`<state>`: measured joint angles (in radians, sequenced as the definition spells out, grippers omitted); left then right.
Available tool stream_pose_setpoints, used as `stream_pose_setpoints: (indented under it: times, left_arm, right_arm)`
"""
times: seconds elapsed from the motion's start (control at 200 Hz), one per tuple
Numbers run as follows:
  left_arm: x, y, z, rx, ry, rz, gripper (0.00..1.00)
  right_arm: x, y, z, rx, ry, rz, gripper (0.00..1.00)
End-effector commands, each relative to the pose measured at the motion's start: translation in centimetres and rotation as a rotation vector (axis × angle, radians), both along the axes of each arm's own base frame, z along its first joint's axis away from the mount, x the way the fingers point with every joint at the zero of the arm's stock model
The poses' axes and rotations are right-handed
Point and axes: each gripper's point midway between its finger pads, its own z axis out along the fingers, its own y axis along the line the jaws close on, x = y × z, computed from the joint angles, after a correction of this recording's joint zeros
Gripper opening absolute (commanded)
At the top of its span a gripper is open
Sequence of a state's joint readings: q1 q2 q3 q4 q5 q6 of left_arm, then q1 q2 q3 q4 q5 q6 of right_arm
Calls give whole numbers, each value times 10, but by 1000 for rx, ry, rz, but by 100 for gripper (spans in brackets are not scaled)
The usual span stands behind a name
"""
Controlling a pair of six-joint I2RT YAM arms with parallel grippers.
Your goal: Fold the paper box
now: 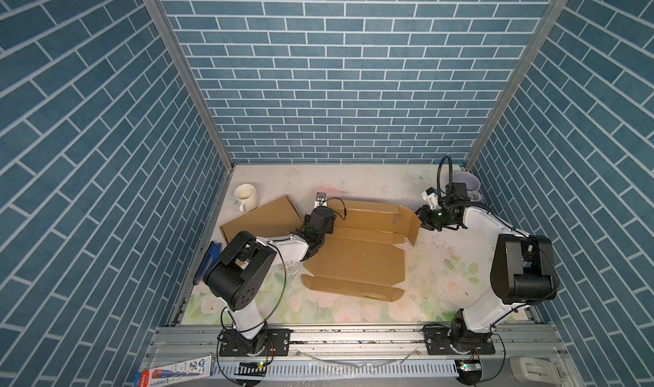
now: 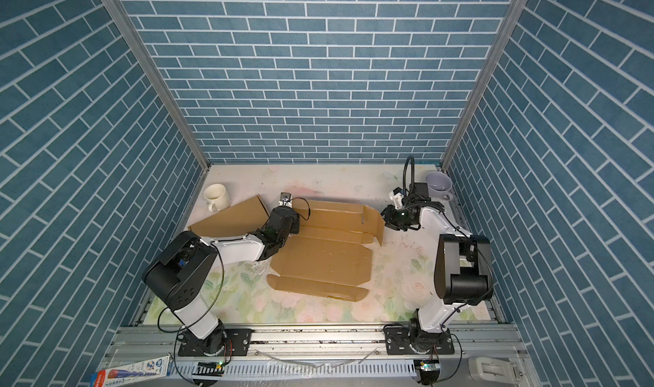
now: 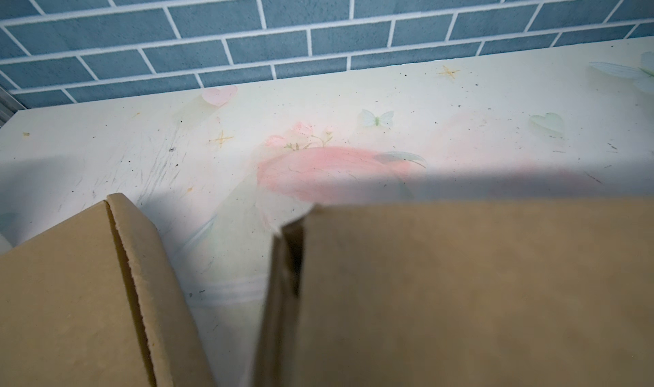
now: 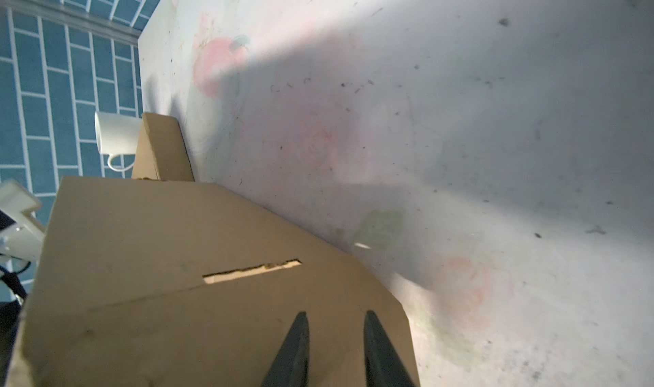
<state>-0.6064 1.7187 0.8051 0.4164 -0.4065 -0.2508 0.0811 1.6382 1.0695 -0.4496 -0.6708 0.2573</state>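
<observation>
— How does the box (image 1: 354, 261) look?
— Brown card, mostly flat, mid-table (image 1: 442, 268). Right flap (image 1: 412, 226) upright, left panel (image 1: 262, 219) raised.
— Grippers?
— Right gripper (image 4: 335, 312): fingers apart, at the flap. Left gripper (image 1: 318, 213): closed, by the panel, fingers hidden.

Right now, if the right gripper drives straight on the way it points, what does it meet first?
The right gripper would likely meet the raised end flap of the paper box first; it stands directly ahead of the gripper. Whether they already touch is unclear.
</observation>
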Motion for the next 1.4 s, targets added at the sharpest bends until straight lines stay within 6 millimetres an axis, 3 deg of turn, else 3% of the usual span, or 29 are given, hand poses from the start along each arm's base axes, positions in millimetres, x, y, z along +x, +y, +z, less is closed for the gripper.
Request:
stream_pose_setpoints:
  times: [0.0,0.185,0.265,0.435,0.545,0.745,0.875,1.05,1.29,1.355,1.395]
  left_arm:
    - [-17,17,-47,89,156,28,0]
    - [-20,20,-51,85,171,39,0]
    - [-20,18,-52,78,171,34,0]
    - [-20,14,-56,74,180,12,0]
    - [-20,11,-58,75,192,-6,0]
    - [-21,7,-63,72,211,-32,0]
    - [-19,4,-65,72,221,-42,0]
    - [-16,3,-63,56,225,-21,0]
    - [-13,1,-64,-22,247,64,0]
    - [-12,6,-64,-14,256,123,0]
    - [-12,8,-64,-14,264,153,0]
  right_arm:
    - [-30,8,-15,-118,32,99,28]
    - [-42,4,-8,-191,-3,110,29]
    - [-38,11,-5,-178,-50,101,36]
    - [-3,15,-1,-278,-268,107,50]
    - [22,24,8,-307,-421,131,52]
    - [40,44,10,-338,-606,167,52]
    - [56,44,3,-352,-665,103,44]
    - [76,42,7,-429,-776,-84,25]
    - [89,34,-6,-725,-792,-324,9]
    - [91,32,0,-814,-800,-379,0]
    - [91,32,2,-843,-807,-400,0]
